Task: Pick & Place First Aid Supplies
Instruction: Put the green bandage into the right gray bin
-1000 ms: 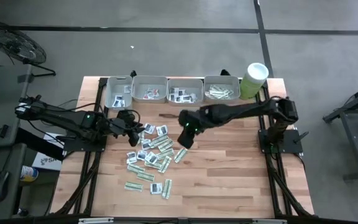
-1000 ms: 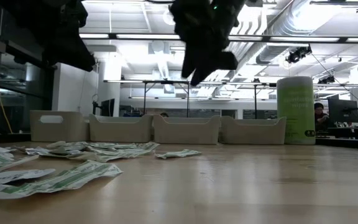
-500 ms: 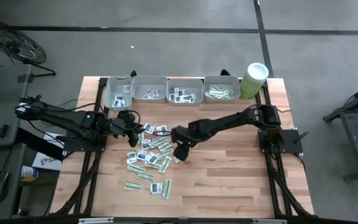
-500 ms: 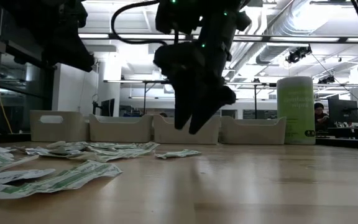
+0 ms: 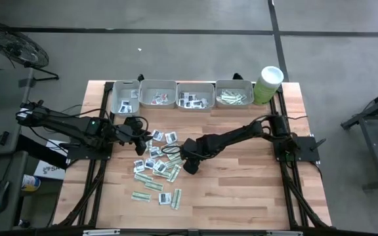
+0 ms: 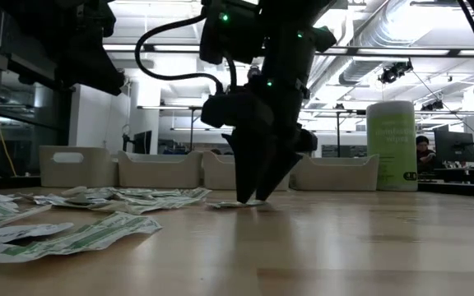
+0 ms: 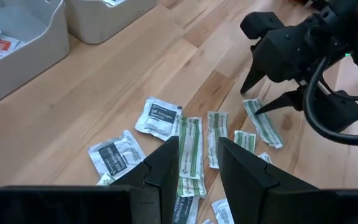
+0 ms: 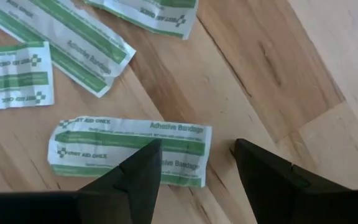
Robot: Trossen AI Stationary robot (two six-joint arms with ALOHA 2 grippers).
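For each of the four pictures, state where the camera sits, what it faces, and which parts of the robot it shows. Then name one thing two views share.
High view: above the table, facing down; both arms, the grey trays, scattered sachets.
Low view: at tabletop height, facing the trays; right gripper open, tips at the table.
Left wrist view: on the left arm, facing the sachets; left gripper fingers, right arm beyond.
Right wrist view: on the right arm, facing down; open fingers over an adhesive bandage strip.
Shared: that strip also shows in the low view.

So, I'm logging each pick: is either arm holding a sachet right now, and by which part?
Nothing is held. The right gripper is down over a green bandage strip, jaws open astride one end. The left gripper hovers empty over the pile.
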